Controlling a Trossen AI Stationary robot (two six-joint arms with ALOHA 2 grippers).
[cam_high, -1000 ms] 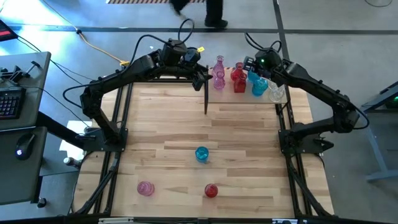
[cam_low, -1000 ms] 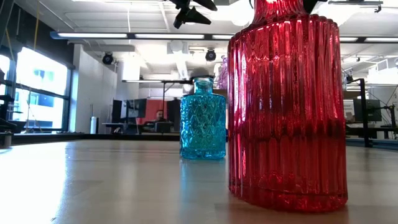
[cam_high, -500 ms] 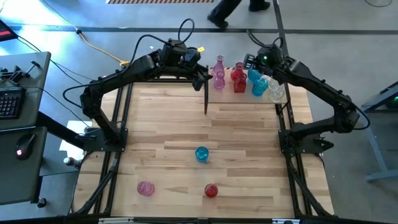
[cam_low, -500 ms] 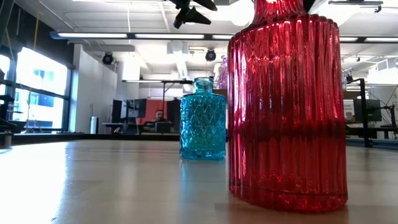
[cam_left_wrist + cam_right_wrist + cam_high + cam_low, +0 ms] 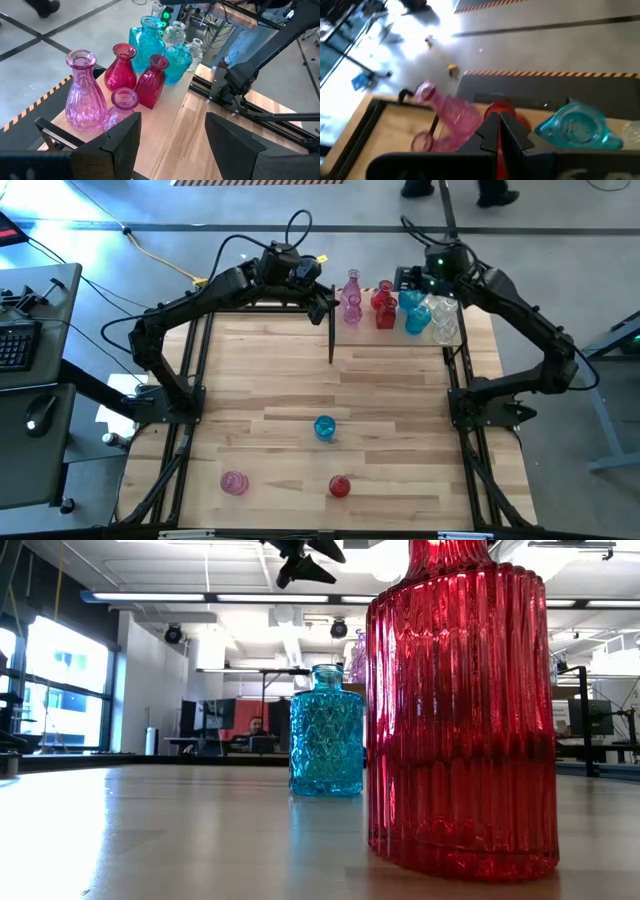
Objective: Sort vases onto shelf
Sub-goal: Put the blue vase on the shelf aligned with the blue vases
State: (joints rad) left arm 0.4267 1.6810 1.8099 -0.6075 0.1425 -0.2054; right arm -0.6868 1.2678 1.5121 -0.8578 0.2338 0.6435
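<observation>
Planked tabletop (image 5: 380, 395) is seen from above with three vases left near, a blue vase (image 5: 324, 427), a pink vase (image 5: 233, 482) and a red vase (image 5: 340, 486), while the rest are clustered on the shelf (image 5: 400, 335) at the far right, where the right gripper (image 5: 415, 280) is hung over them and the left gripper (image 5: 325, 302) is held just left of the row. At table level only the blue and red vases are shown standing apart. By the left wrist view its fingers (image 5: 122, 142) are spread wide and empty beside a tall pink vase (image 5: 85, 92); by the right wrist view that gripper's fingers (image 5: 487, 135) are pressed together on nothing, so a placement looks finished and a reach to a near vase is judged next.
</observation>
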